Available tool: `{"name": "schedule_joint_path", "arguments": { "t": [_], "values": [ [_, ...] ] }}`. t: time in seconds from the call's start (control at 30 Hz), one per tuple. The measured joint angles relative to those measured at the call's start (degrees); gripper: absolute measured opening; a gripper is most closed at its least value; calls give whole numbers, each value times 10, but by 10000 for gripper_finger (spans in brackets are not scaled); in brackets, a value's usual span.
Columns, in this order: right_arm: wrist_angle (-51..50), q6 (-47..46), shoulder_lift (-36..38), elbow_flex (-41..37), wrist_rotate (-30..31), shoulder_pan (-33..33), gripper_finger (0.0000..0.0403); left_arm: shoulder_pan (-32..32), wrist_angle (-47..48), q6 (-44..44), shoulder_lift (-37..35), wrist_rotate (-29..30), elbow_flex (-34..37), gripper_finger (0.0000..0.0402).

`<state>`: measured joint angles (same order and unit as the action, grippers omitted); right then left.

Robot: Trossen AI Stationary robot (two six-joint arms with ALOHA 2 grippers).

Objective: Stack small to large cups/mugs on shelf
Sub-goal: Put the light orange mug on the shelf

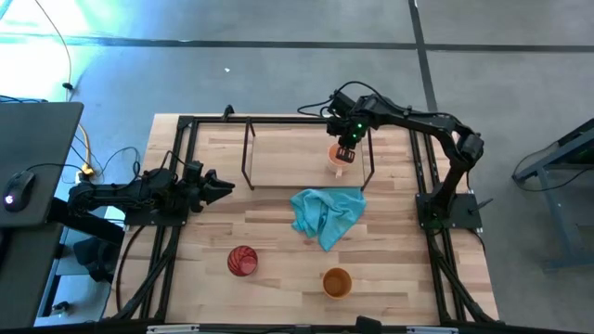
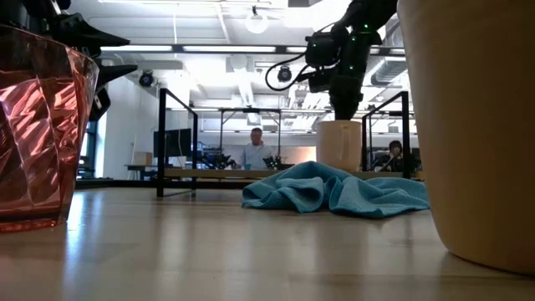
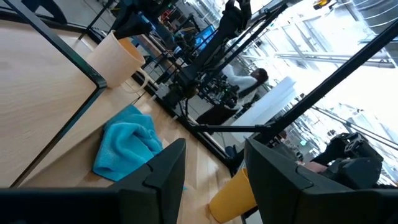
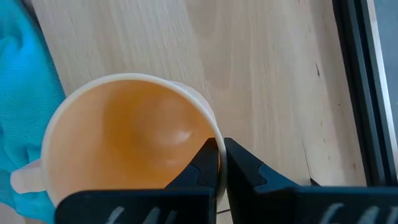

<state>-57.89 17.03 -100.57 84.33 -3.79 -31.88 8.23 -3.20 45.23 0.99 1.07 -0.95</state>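
On the wooden table (image 1: 278, 278), the low black-framed shelf with a light board (image 1: 288, 158) sits at the far edge. The right pincer (image 1: 347, 148) is clenched on the rim of the light orange mug (image 1: 338, 155), at the shelf's right end. The left pincer (image 1: 223, 186) waits released near the left edge. I judge the task barely begun: the red ribbed cup (image 1: 242, 261) and amber-brown cup (image 1: 337, 282) stand unstacked near the front edge.

I am working in an open-plan office lab: a grey concrete floor (image 1: 278, 74), exposed white ceiling ducts and lights (image 2: 251, 25), rows of desks with monitors (image 2: 171, 146), a seated person (image 2: 255, 150), and my black-framed wooden robot table (image 1: 278, 278).
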Motion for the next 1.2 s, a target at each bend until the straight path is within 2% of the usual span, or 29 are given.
{"name": "schedule_joint_path", "arguments": {
  "t": [0.53,0.9,1.2],
  "values": [
    [2,10,0,0,-2,0,1,0,0,-4,0,1,0,154],
    [2,4,0,0,-9,0,50,0,0,-4,0,1,0,154],
    [7,-1,0,0,-9,0,53,0,1,-6,0,1,0,154]
  ]
}}
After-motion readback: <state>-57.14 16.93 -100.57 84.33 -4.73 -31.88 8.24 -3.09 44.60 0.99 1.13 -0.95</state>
